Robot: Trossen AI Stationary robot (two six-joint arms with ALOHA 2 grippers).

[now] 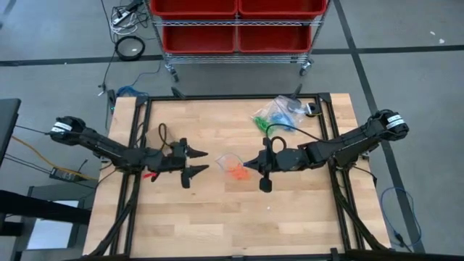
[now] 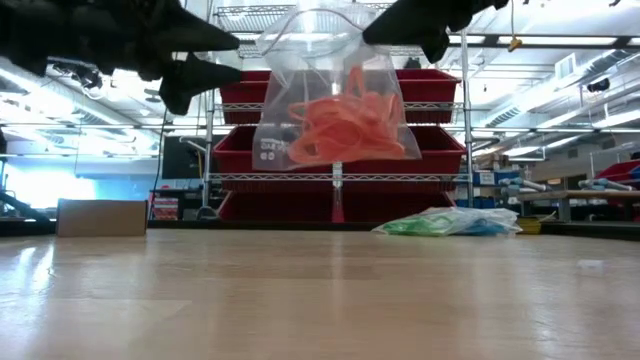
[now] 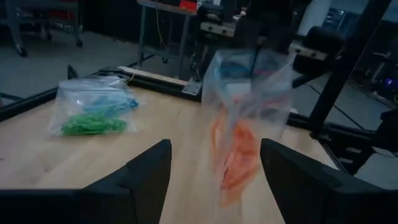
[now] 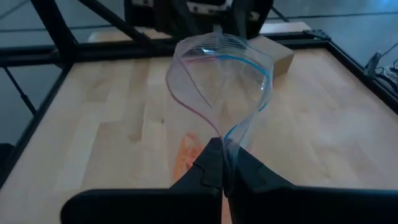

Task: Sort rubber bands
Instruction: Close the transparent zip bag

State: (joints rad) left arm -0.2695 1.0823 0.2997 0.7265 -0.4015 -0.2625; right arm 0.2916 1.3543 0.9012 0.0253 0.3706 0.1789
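Observation:
A clear zip bag [image 2: 335, 100] with orange rubber bands [image 2: 340, 125] in its lower part hangs over the table's middle, its mouth gaping open [image 4: 217, 68]. My right gripper [image 4: 224, 171] is shut on the bag's rim. My left gripper [image 3: 214, 180] hovers open just left of the bag [image 3: 249, 106], touching nothing, with its fingers [image 1: 197, 163] pointing at it. Two more clear bags, one of green bands [image 3: 93, 124] and one of blue bands [image 3: 102, 102], lie flat on the table near its far right corner [image 1: 279, 114]. My right gripper pinches the bag's zip rim [image 4: 225, 142] at one end of its open mouth between the two fingers, reaching in level from the table's right. The bag hangs upright below the hold, lifted clear of the table [image 2: 335, 160], with the orange bands in its bottom.
A black frame [image 1: 232, 96] runs round the wooden table top. A small cardboard box [image 2: 102, 217] stands at the table's left side. A wire rack with red bins [image 1: 235, 25] stands behind the far edge. Bare wood [image 1: 225, 217] lies toward the near edge.

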